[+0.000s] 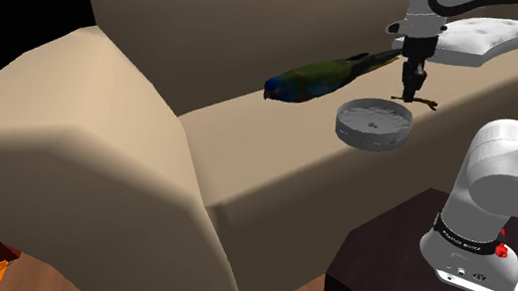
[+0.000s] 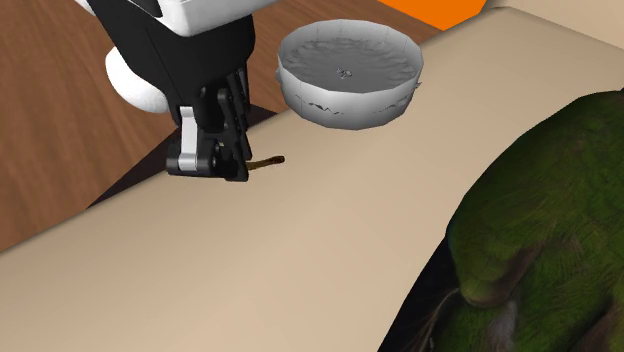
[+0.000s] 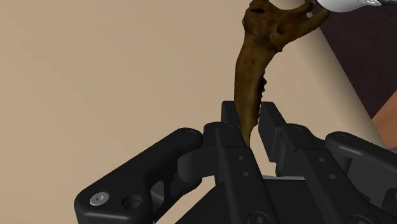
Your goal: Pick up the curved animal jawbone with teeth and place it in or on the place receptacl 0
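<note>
A brown curved jawbone with teeth [image 3: 256, 67] is clasped at its thin end between my black fingers [image 3: 230, 121]; the wider end points away from the hand. In the shoulder view my gripper [image 1: 411, 87] stands upright over the beige sofa seat [image 1: 276, 137], and the jawbone [image 1: 428, 103] sticks out at its tip, close to the cushion surface. A grey-white round bowl [image 1: 375, 123] sits tilted at the seat's front edge, just to the shoulder view's left of the gripper. In the second exterior view the gripper [image 2: 225, 160] holds the jawbone [image 2: 268, 161] a short way from the bowl [image 2: 348, 72].
A green and blue toy bird [image 1: 315, 78] lies on the seat behind the bowl, and the bird [image 2: 545, 230] looms large in the second exterior view. A white pillow [image 1: 490, 35] rests at the seat's far end. The sofa's broad armrest [image 1: 76, 140] rises at the shoulder view's left.
</note>
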